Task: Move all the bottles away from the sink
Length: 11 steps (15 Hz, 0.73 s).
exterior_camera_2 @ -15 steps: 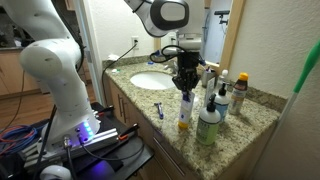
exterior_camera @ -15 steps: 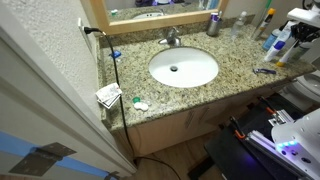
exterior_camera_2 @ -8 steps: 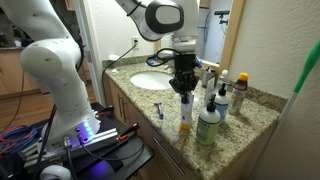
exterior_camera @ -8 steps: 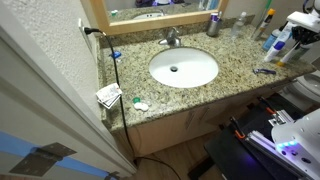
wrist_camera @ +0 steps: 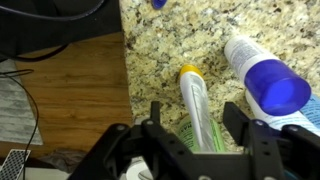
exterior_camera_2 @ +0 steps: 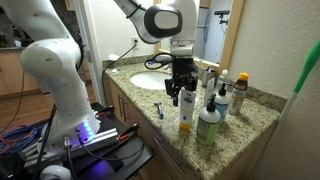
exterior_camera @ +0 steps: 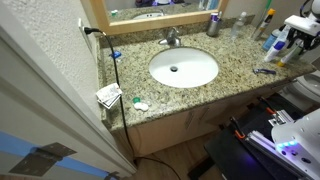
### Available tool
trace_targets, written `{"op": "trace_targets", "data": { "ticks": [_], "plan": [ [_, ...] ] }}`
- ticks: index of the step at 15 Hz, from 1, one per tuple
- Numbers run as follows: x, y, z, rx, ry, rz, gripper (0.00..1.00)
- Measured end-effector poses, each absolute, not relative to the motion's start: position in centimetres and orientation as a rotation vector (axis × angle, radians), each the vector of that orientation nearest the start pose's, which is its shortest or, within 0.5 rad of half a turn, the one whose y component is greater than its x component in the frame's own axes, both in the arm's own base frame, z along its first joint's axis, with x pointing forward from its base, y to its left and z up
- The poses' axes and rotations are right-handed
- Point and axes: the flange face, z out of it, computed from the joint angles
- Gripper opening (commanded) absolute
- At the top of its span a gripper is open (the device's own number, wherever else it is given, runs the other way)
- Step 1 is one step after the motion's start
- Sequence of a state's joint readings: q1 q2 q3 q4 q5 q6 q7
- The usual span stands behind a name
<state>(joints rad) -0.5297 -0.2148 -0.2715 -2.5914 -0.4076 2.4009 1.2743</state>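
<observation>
My gripper [exterior_camera_2: 181, 94] hangs open just above a slim white bottle with a yellow cap [exterior_camera_2: 185, 112], which stands on the granite counter far from the sink [exterior_camera_2: 150, 80]. In the wrist view the slim bottle [wrist_camera: 196, 102] lies between the spread fingers [wrist_camera: 157, 122] without touching them. A green bottle [exterior_camera_2: 207, 126] stands beside it, and a white bottle with a blue cap [wrist_camera: 262, 76] is close by. More bottles [exterior_camera_2: 232, 95] stand by the wall. In an exterior view the gripper [exterior_camera: 300, 30] is over the bottle group [exterior_camera: 275, 40] at the counter's right end.
A blue razor [exterior_camera_2: 159, 110] lies near the counter's front edge. The faucet [exterior_camera: 172, 38] and a metal cup [exterior_camera: 213, 25] are behind the sink [exterior_camera: 183, 68]. Papers [exterior_camera: 108, 95] and a black cable [exterior_camera: 115, 70] sit at the far end.
The jaws have opened above the slim yellow-capped bottle, which stays standing on the counter. The gripper has come down slightly above it.
</observation>
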Motion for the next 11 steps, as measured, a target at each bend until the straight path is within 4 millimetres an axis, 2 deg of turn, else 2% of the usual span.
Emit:
{"op": "trace_targets", "data": {
  "ticks": [2, 4, 8, 10, 11],
  "plan": [
    [29.9, -31.0, 34.0, -2.101, 2.588, -0.169, 1.0],
    [29.0, -31.6, 35.9, -2.087, 2.577, -0.217, 1.0],
    [24.0, -33.7, 41.5, -2.142, 2.478, -0.303, 1.0],
    [21.9, -33.6, 43.8, -2.197, 2.409, -0.309, 1.0],
    [21.5, -33.4, 44.5, -2.207, 2.391, -0.318, 1.0]
  ]
}}
